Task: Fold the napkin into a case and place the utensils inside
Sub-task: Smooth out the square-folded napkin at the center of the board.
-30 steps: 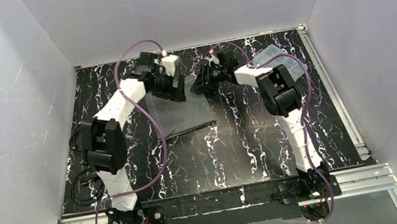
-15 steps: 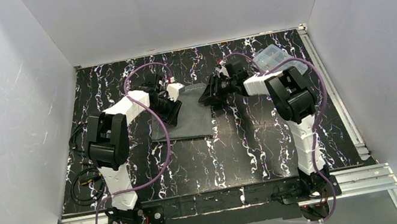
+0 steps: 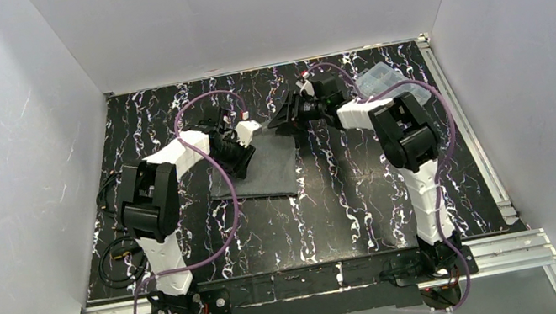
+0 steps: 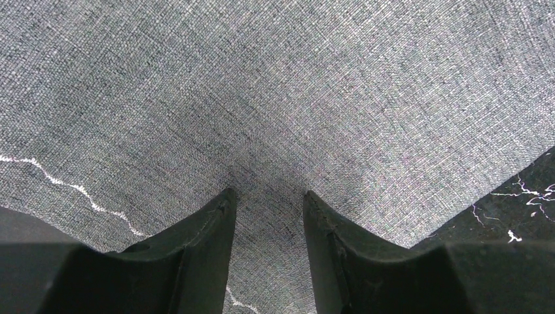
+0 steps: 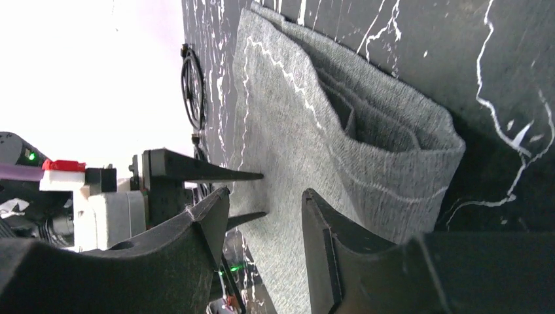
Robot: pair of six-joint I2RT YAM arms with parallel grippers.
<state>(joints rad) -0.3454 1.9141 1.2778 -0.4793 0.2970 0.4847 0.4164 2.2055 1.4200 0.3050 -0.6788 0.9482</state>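
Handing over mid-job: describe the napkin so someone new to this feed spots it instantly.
Start at the black, white-veined table. At its middle, toward the far side, lies the napkin, the left pincer over it. It is the only flat, matte grey cloth; the clear plastic box at far right is see-through.

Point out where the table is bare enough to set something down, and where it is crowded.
Widest bare patch: the table between the napkin and the arm bases. Another lies by the right rail, nearer than the clear box. Crowded: the far middle, where the left gripper and right gripper meet at the napkin; cables clutter the near-left edge.
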